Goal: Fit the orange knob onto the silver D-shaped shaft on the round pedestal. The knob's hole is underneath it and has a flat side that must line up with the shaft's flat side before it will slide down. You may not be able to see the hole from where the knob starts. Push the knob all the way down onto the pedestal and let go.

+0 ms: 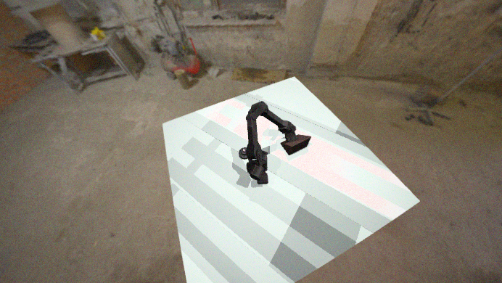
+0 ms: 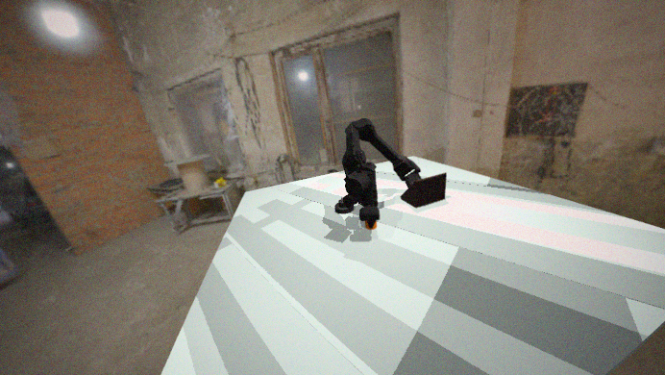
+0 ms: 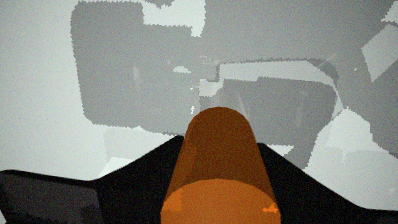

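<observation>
The orange knob (image 2: 374, 226) (image 3: 220, 155) stands upright between the fingers of my gripper (image 1: 262, 180) (image 2: 370, 221) (image 3: 219, 146), which is shut on it. In the wrist view a dark finger presses on each side of the knob. The knob's hole is underneath and hidden, and whether the knob touches the table cannot be told. The gripper hides the knob in the top view. The dark round pedestal (image 1: 243, 154) (image 2: 343, 208) stands a little to the left of the gripper in the top and exterior views. The flat side of its shaft is too small to make out.
The arm's dark wedge-shaped base (image 1: 297, 144) (image 2: 427, 190) stands right of the gripper in the top and exterior views. The arm arches above the pale table (image 1: 232, 203) (image 2: 288, 288), which carries grey and pink patches of shade. The pedestal is close beside the arm's lower end.
</observation>
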Robot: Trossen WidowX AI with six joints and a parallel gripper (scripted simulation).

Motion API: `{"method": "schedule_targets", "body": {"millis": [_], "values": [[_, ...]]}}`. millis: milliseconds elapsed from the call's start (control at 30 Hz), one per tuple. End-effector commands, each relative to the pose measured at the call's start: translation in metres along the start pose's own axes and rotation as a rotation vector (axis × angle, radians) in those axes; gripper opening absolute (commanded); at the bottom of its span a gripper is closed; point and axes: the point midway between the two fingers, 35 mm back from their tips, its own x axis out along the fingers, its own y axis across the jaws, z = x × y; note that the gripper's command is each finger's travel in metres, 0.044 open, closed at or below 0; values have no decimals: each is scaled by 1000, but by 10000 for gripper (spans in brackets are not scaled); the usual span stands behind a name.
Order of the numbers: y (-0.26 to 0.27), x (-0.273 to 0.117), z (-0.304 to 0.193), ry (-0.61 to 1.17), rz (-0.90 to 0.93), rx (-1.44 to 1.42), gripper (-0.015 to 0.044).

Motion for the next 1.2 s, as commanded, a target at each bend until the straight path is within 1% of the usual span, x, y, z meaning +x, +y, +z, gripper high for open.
{"method": "schedule_targets", "body": {"millis": [0, 33, 1167], "values": [[1, -4, 1, -3, 0, -3, 20], [2, -7, 1, -2, 0, -3, 0], [10, -114, 7, 1, 8, -10, 0]]}}
